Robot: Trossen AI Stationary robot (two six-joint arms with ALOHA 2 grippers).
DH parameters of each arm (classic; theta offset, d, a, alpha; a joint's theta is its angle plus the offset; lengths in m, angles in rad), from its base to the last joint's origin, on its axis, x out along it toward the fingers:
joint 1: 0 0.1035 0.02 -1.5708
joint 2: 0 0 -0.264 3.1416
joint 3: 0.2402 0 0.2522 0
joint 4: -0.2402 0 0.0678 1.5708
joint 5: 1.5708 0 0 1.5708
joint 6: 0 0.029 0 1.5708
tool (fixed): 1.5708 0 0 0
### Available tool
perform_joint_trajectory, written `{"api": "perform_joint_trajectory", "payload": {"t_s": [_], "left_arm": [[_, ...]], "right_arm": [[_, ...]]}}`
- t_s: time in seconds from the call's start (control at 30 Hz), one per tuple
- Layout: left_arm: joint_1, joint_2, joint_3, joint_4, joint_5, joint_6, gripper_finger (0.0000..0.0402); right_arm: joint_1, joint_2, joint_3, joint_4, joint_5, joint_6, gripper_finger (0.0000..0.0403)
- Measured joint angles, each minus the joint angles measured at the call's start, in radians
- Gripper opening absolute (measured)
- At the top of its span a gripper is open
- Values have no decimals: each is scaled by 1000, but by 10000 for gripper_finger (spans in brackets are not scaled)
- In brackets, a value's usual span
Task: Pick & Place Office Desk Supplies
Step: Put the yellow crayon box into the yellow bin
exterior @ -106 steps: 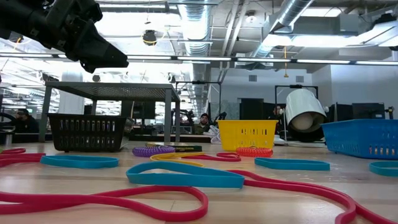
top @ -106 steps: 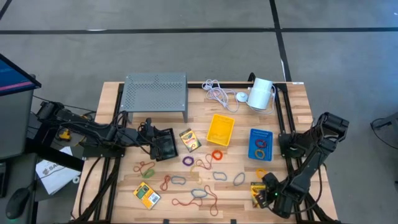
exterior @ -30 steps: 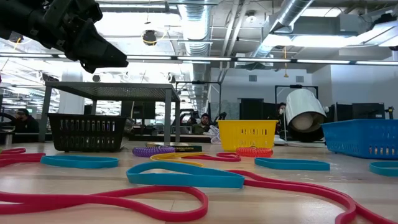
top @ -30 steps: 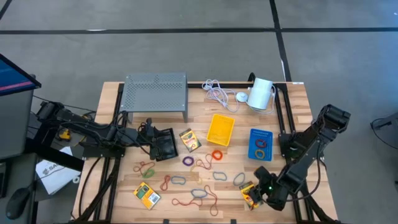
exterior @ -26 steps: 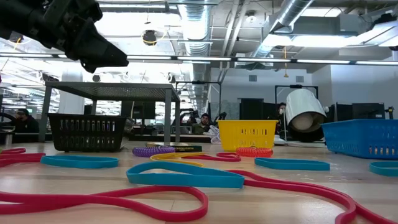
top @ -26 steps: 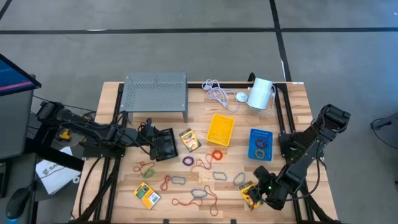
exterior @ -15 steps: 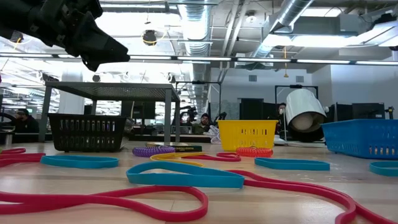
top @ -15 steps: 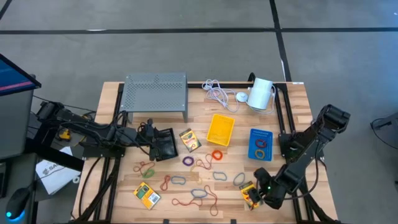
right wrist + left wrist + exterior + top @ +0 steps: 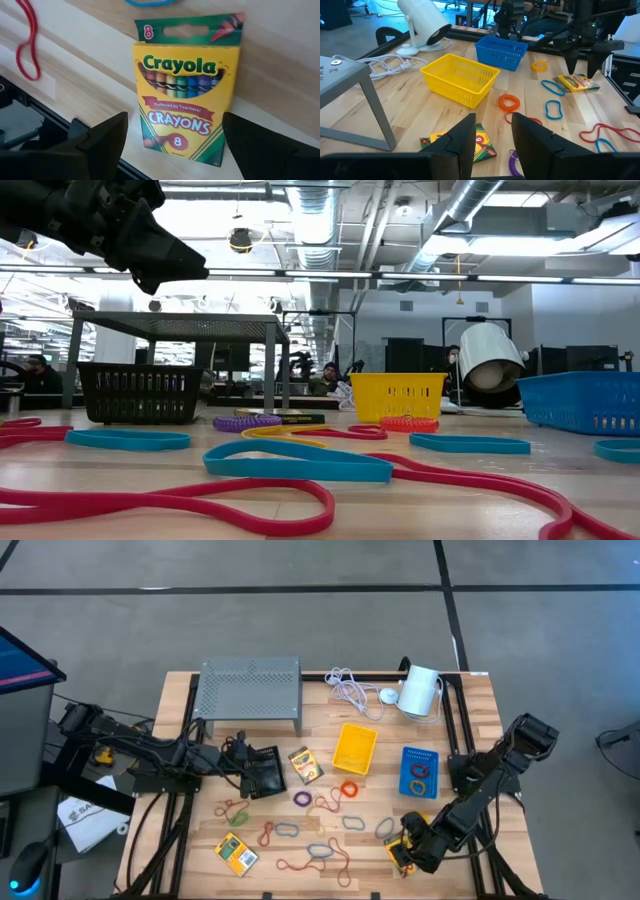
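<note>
A yellow-green crayon box (image 9: 186, 95) lies flat on the table near its front right edge (image 9: 398, 854). My right gripper (image 9: 175, 127) hangs open just above it, pointing steeply down, one finger on either side and clear of it (image 9: 582, 62). My left gripper (image 9: 492, 137) stands open and empty over the black bin (image 9: 262, 772) at the left. Two more crayon boxes (image 9: 305, 765) (image 9: 236, 855) and several coloured rubber bands (image 9: 320, 810) lie on the wood. The yellow bin (image 9: 354, 747) and the blue bin (image 9: 418, 772) stand mid-table.
A grey perforated stand (image 9: 250, 690) is at the far left. A white cable (image 9: 350, 690) and a white cylinder (image 9: 418, 690) are at the far right. The table's near edge runs close behind the right gripper's box. Black frame rails (image 9: 455, 730) line the right side.
My right gripper has gone toward the table's left edge and a little down, over the crayon box, rolling its wrist on the way; it has opened wider. The box has shifted left and turned.
</note>
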Motion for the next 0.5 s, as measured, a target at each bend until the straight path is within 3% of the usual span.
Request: {"api": "perform_joint_trajectory", "payload": {"t_s": [0.17, 0.5], "left_arm": [[0, 0, 0, 0, 0, 0, 123], [0, 0, 0, 0, 0, 0, 123]], "right_arm": [[-4, 0, 0, -41, -52, -40, 318], [-15, 1, 0, -82, -49, -44, 318]]}}
